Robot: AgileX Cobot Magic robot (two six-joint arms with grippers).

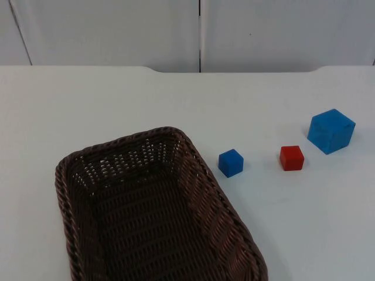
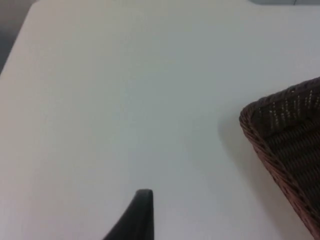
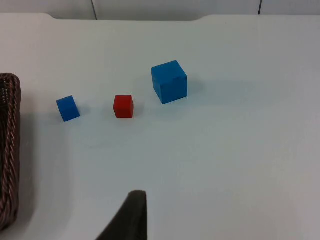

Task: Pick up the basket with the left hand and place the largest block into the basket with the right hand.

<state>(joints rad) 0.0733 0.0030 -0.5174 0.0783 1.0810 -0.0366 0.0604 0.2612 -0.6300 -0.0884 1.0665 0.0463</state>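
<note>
Top view shows the brown wicker basket lying on my white desk, near and to the left, with nothing inside it. To its right sit three blocks in a loose row: a small blue block just beside the basket's right rim, a small red block further right, and the large blue block furthest right and a little farther back. All three stand apart from each other and from the basket. A grey partition wall closes the far edge of the desk.

From my left wrist, my left gripper hangs above bare desk with a corner of the basket nearby; I cannot tell whether its fingers are apart or together. From my right wrist, my right gripper hangs over bare desk on the near side of the blocks, and I cannot tell its state either.
</note>
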